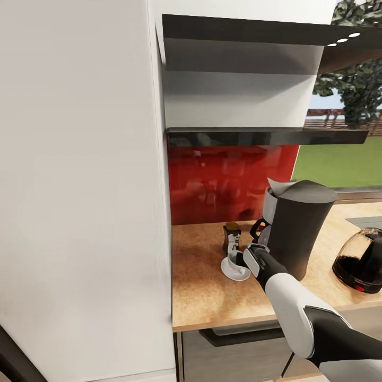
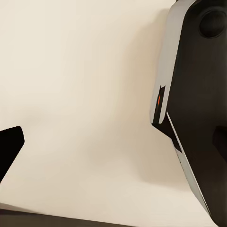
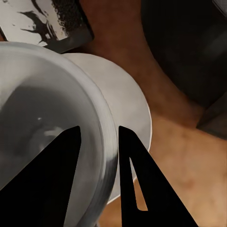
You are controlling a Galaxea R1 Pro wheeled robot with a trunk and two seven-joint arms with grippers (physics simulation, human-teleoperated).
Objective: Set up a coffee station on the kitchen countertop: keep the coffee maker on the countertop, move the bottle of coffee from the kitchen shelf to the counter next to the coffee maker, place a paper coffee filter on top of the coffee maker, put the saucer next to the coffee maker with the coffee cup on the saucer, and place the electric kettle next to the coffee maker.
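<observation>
The right gripper (image 3: pixel 99 156) has its two fingers pinched over the rim of the coffee cup (image 3: pixel 42 132), one inside, one outside. I'd guess it's light, rigid and slick, so the wall is the sensible hold. Tiny and white, it sits on the saucer (image 3: pixel 127 104) on the kitchen countertop (image 1: pixel 201 286), in front of the bottle of coffee (image 1: pixel 231 237) and to the left of the coffee maker (image 1: pixel 297 228)

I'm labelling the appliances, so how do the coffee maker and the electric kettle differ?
The coffee maker is tall and opaque dark grey; the electric kettle is shorter, rounded, clear glass. The coffee maker has white paper on its lid; the kettle's top has none. The coffee maker stands nearer the red backsplash. Both stand on the countertop.
</observation>
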